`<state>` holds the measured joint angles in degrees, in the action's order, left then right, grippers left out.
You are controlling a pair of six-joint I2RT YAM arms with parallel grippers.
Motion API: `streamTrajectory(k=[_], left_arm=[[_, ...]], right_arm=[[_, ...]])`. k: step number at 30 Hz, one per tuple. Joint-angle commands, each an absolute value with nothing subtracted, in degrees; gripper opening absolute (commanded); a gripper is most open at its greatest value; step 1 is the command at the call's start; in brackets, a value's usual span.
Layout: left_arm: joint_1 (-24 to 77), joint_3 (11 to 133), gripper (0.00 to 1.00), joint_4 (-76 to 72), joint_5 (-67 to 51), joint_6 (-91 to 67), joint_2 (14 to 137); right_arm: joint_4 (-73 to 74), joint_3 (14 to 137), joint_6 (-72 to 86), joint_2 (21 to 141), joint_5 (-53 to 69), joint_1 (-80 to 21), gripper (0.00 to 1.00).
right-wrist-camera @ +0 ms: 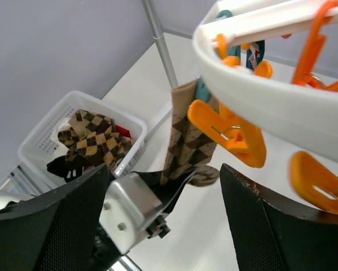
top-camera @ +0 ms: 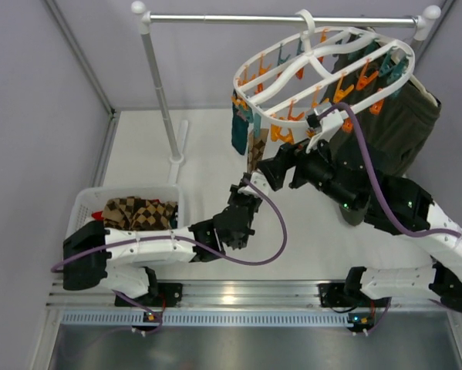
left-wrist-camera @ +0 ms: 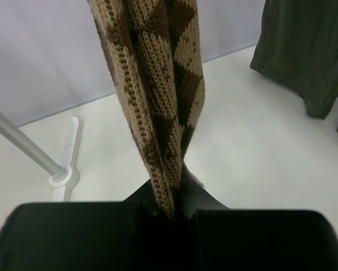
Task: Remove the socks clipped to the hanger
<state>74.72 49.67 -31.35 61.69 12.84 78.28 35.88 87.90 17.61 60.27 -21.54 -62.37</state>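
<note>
The white oval hanger [top-camera: 323, 73] hangs from a rail by its hook, with orange and teal clips along it. A brown-and-tan argyle sock [top-camera: 254, 151] and a dark teal sock [top-camera: 238, 132] hang clipped at its near left rim. My left gripper [top-camera: 243, 193] is shut on the argyle sock's lower end [left-wrist-camera: 157, 113], which rises taut from the jaws. My right gripper [top-camera: 272, 171] is open and empty just under the hanger's rim [right-wrist-camera: 259, 101], beside an orange clip [right-wrist-camera: 231, 132]. The argyle sock [right-wrist-camera: 185, 141] and the left gripper [right-wrist-camera: 137, 206] show between its fingers [right-wrist-camera: 287, 226].
A white basket [top-camera: 88, 202] at the left holds argyle socks [top-camera: 138, 212]; it also shows in the right wrist view [right-wrist-camera: 36, 147]. A large olive-green garment [top-camera: 400, 127] hangs at the hanger's right. The rail's stand pole [top-camera: 160, 89] and foot [left-wrist-camera: 64, 175] are at the back left.
</note>
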Motion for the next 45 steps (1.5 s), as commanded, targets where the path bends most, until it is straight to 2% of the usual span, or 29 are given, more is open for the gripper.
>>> streamTrajectory(k=[1,4,5,7,10,14,19,26,33,39,45], left_arm=[[73.22,47.20,0.00,-38.20,56.88,14.93,79.01],[71.46,46.06,0.00,-39.81,49.08,13.81,80.07],[70.67,45.53,0.00,-39.73,42.00,12.41,79.81],[67.69,44.74,0.00,-39.73,38.94,7.48,78.84],[64.78,45.70,0.00,-39.64,41.84,6.24,80.15],[60.40,44.65,0.00,-38.42,37.70,-2.52,79.02],[43.18,45.00,0.00,-23.24,31.65,-21.78,74.54],[28.05,46.58,0.00,-8.18,37.69,-31.64,63.75],[27.69,46.58,0.00,-5.54,38.24,-29.54,54.59],[27.86,45.53,0.00,-6.06,24.64,-30.41,50.10],[32.42,42.89,0.00,-10.27,21.63,-28.31,46.94]], right_arm=[[38.48,93.85,17.31,63.54,-33.38,-67.84,0.76],[39.55,97.02,16.53,66.53,-38.23,-72.15,0.76],[39.38,97.38,16.44,67.49,-38.32,-73.38,0.76],[38.50,97.73,16.35,68.02,-38.23,-73.65,0.77],[38.06,99.22,16.09,69.52,-38.41,-73.83,0.77],[38.76,102.74,15.12,72.68,-37.62,-73.83,0.77],[37.18,101.87,14.07,71.11,-37.27,-73.83,0.77],[36.47,100.37,13.36,68.12,-38.41,-73.65,0.78],[36.65,100.64,13.10,68.47,-37.88,-73.04,0.79],[36.56,100.99,13.18,69.17,-36.04,-72.69,0.79],[36.48,100.99,13.10,68.91,-35.07,-72.69,0.79]])
